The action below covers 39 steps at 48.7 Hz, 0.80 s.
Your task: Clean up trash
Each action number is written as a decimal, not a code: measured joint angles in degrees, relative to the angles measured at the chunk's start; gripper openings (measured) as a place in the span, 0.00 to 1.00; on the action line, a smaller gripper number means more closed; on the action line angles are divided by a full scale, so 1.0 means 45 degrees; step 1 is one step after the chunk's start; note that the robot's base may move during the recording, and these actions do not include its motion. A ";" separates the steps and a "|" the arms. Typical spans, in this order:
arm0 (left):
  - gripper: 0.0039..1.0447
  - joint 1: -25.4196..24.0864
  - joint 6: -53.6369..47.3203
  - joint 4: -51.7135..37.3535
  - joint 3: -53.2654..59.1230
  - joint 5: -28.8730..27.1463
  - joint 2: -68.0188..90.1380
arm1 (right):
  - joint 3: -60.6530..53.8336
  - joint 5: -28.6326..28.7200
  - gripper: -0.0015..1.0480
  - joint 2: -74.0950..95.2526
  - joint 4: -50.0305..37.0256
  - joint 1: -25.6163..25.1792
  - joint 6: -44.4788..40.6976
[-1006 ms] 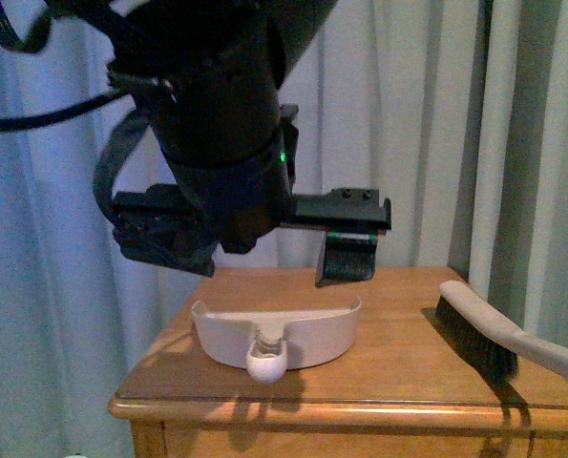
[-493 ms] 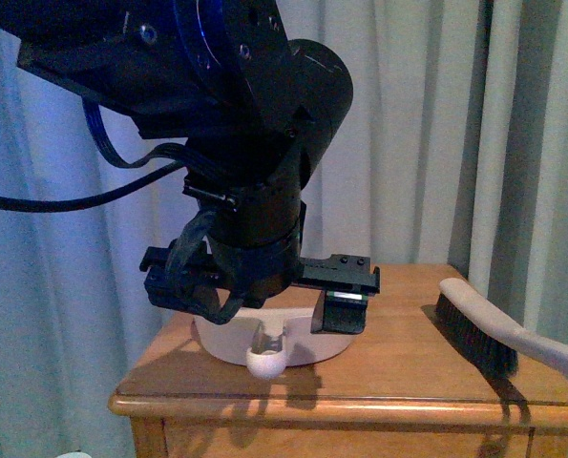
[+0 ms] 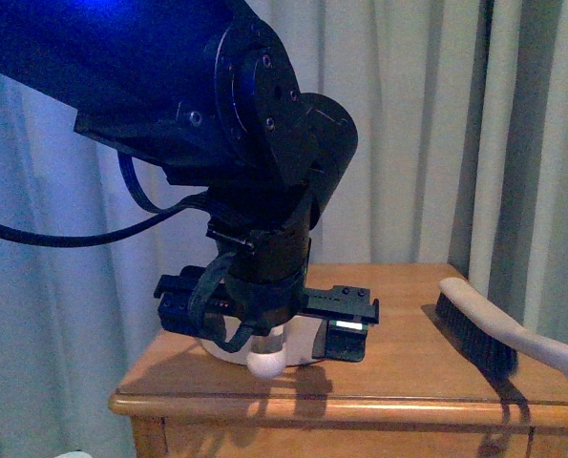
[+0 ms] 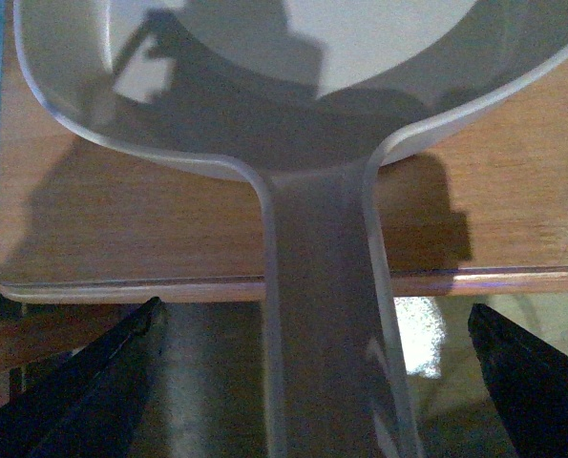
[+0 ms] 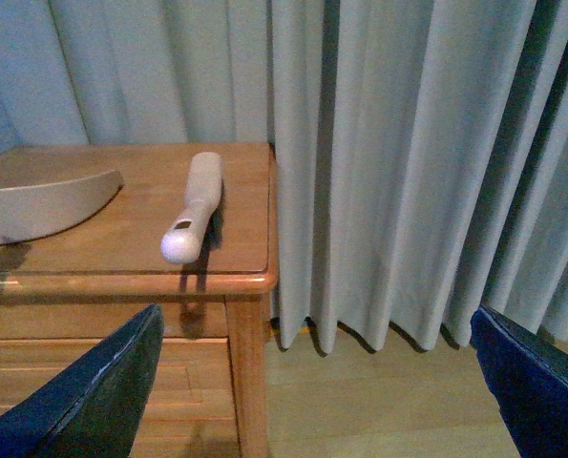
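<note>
Left gripper lower, apart astride handle of one dustpan; right gripper apart; one brush.

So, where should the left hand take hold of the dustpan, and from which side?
Grip the dustpan by its handle, the narrow straight bar that overhangs the table's front edge. Come from above, one finger on each side wall. The bowl is too wide and curved; the left hand is open astride the handle.
</note>
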State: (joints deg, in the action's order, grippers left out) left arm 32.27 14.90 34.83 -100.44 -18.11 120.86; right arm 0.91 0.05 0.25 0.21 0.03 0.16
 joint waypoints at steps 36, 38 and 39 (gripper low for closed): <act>0.70 -0.0126 -0.0015 -0.0500 0.0209 0.0000 0.0311 | 0.0000 0.0000 0.93 0.0000 0.0000 0.0000 -0.0005; 0.63 -0.0121 -0.0015 -0.0500 0.0277 0.0015 0.0311 | 0.0000 0.0000 0.93 0.0000 0.0000 0.0000 -0.0005; 0.60 -0.0126 -0.0015 -0.0505 0.0301 0.0019 0.0311 | 0.0000 0.0000 0.93 0.0000 0.0000 0.0000 -0.0005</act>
State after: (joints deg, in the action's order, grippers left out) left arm 31.70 14.83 32.56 -99.09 -18.02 122.26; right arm 0.91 0.05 0.25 0.21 0.03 0.14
